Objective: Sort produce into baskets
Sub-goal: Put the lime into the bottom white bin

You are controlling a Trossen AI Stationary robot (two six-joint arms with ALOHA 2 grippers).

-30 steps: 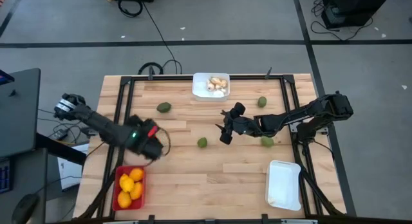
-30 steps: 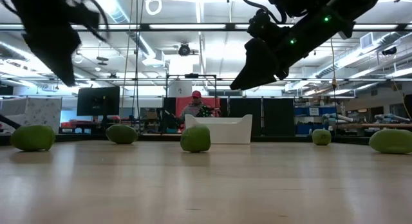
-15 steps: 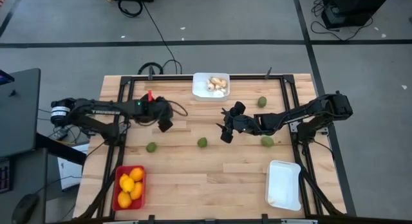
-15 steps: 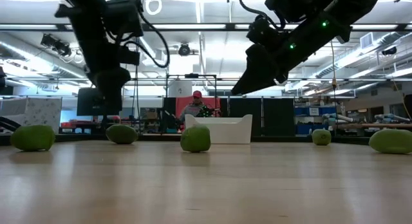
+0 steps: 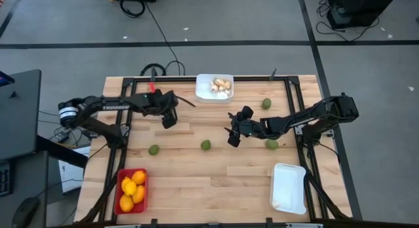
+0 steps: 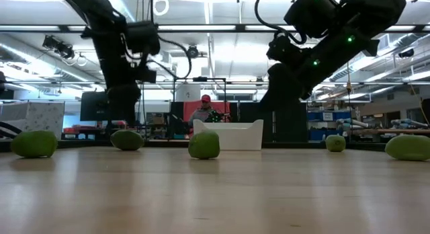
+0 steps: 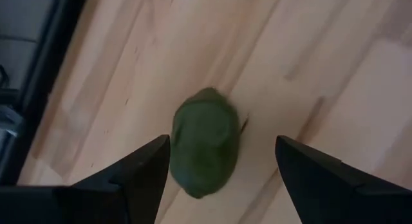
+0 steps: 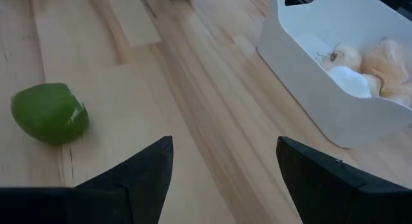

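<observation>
Left gripper [image 5: 169,116] has swung away from the red basket [image 5: 120,195] to hover, fingers spread and empty, over a green fruit [image 7: 205,141]; pickup looks next. Right gripper [image 5: 234,133] waits open mid-table.

From above, the left hand [image 5: 169,118] hides 1 green fruit [image 7: 205,141], perhaps a lime.

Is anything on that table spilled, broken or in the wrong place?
Nothing looks spilled or broken. The green fruits lie loose on the wooden table, while one white basket is empty. The oranges fill the red basket, and pale pieces fill the other white basket.
</observation>
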